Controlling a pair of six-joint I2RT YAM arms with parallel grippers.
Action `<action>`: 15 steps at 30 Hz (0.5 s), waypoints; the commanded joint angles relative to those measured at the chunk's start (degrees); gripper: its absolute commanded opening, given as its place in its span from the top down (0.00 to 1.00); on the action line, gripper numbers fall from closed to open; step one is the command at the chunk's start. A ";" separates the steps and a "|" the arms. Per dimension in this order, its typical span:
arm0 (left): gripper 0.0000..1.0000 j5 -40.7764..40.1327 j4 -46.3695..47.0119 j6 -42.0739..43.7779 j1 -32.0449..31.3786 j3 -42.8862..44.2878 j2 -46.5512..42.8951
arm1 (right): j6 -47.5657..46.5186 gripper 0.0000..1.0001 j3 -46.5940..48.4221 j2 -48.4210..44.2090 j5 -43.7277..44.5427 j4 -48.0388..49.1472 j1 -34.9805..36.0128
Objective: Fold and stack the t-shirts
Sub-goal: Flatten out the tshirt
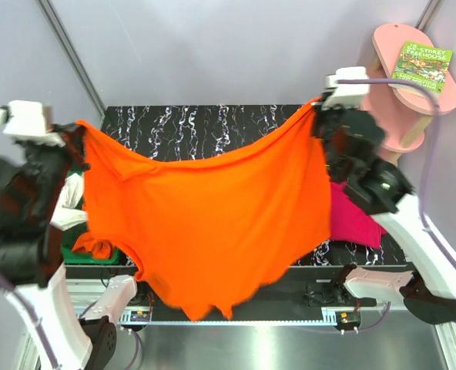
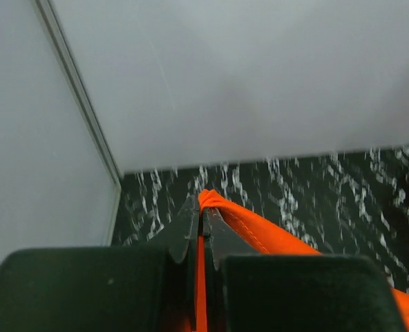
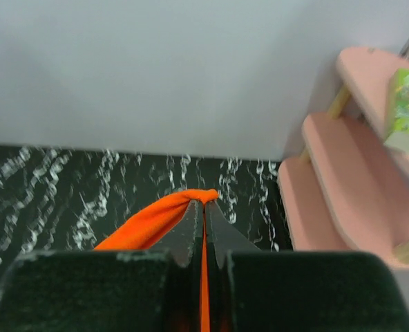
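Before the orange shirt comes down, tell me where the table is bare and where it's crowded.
Bare: the far strip of the black white-veined tabletop, between the back wall and the sagging top edge of the bright orange t-shirt. Crowded: right side, where a magenta-pink t-shirt lies; left side, a green plastic bin. Under the orange shirt is hidden.

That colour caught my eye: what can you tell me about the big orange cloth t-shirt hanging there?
The bright orange soft cloth t-shirt hangs spread wide above the black marbled table, sagging in the middle. The left gripper and right gripper each pinch one top corner. Its uneven lower edge droops past the table's near edge.
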 commanded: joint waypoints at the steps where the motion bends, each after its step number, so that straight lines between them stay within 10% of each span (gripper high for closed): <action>1: 1.00 -0.68 6.26 0.61 0.09 -12.85 -0.86 | 5.47 1.00 -9.59 2.27 -1.86 3.25 -4.10; 8: 1.00 1.17 19.01 2.72 -0.09 -32.19 8.86 | 13.76 1.00 -21.84 11.57 -11.44 12.46 -16.76; 15: 1.00 -2.25 30.26 3.95 -3.86 -31.61 29.17 | 16.84 1.00 -17.20 33.43 -14.88 18.01 -23.27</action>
